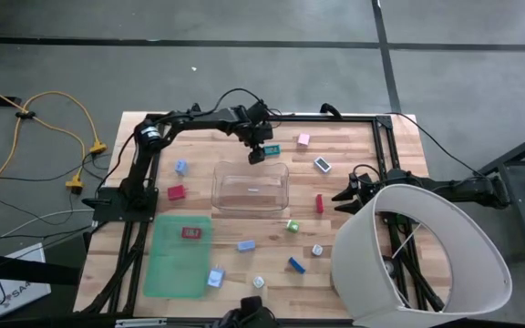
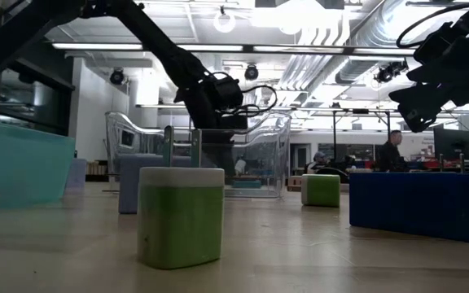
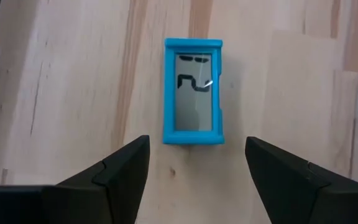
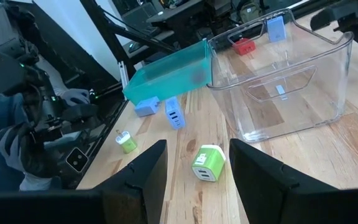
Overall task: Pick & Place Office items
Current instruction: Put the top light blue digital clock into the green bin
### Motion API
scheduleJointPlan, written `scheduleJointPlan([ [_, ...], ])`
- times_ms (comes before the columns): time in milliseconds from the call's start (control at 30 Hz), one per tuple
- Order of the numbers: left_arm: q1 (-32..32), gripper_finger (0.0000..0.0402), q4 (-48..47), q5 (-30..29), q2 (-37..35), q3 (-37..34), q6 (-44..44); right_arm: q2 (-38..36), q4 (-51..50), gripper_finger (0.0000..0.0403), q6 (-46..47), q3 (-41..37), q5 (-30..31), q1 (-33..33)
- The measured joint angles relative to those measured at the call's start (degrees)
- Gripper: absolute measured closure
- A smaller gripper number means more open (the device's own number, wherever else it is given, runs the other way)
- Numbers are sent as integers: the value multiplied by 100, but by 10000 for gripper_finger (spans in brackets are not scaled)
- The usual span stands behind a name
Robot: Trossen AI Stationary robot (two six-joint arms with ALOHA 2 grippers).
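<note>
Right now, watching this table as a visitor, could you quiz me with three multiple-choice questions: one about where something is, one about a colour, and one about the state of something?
1. Where is the left arm's fingers positioned?
A. Over the green mat
B. Beyond the clear bin's far edge, above a small blue piece
C. Inside the white shade

2. What colour is the frame of the small piece under the left wrist camera?
A. Blue
B. Red
C. Pink

3. What is the state of the clear bin?
A. Tipped on its side
B. Packed full of items
C. Upright, with no item visible inside

Answers:
1. B: the high view shows the left arm reaching past the bin's far side, and its wrist view looks down on the piece.
2. A: the left wrist view shows a bright blue frame around a grey face.
3. C: the high and right wrist views show it standing open, with the red and blue blocks behind it, not inside.
</note>
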Motion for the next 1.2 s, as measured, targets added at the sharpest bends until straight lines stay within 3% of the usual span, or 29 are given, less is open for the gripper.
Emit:
scheduleJointPlan([
  [867,-148,147,452,-150,337,17,-60,0,55,241,1,-2,-55,-1],
  [1200,-142,211,479,-183,341,13,-101,0,54,241,0,-2,-46,-2],
])
